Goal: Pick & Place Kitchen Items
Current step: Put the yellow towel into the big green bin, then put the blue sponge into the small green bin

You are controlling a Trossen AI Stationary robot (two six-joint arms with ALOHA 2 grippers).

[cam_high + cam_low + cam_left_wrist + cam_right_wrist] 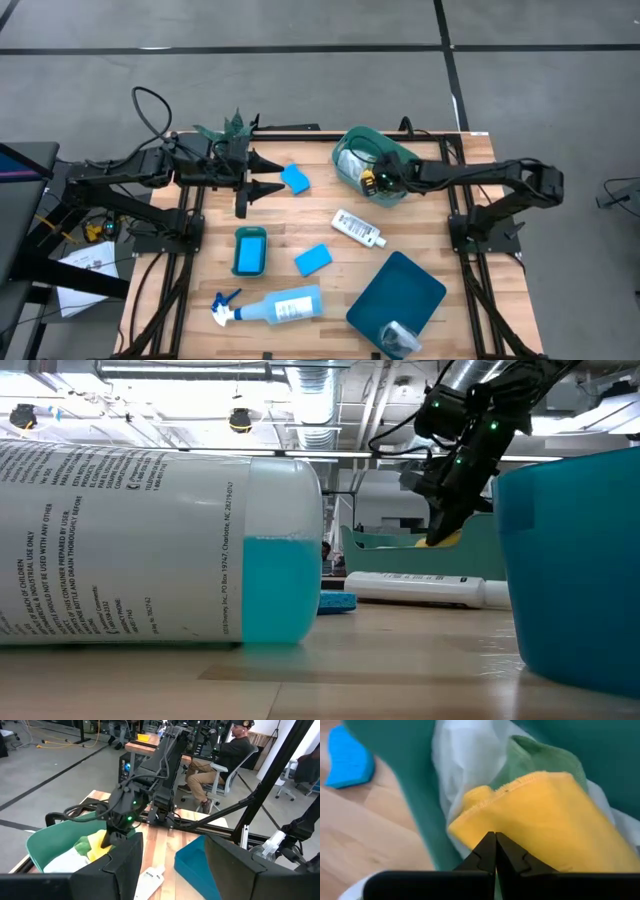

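A dark-green basin [352,150] at the table's far middle holds a yellow cloth [545,815], a green cloth [540,755] and a white cloth [465,760]. My right gripper [374,181] reaches into the basin and is shut on the yellow cloth; it also shows in the low view [443,538] and the left wrist view [111,838]. My left gripper [262,172] is open and empty at the far left, next to a blue sponge [295,178]. A white bottle [358,228], a second sponge [313,259] and a pale-blue spray bottle [280,306] lie on the table. My right gripper pinches the yellow cloth at its near folded part [492,822] between its two fingertips. The fingers come from the table's right side, slanting down into the basin. The cloth lies on the white and green cloths; how many layers are caught I cannot tell.
A teal tub [385,290] with a crinkled silver cup [400,337] stands at the near right. A blue block in a small teal tray [250,250] lies left of the middle. A potted plant [232,130] stands beside my left arm. A seated person [225,755] is beyond the table.
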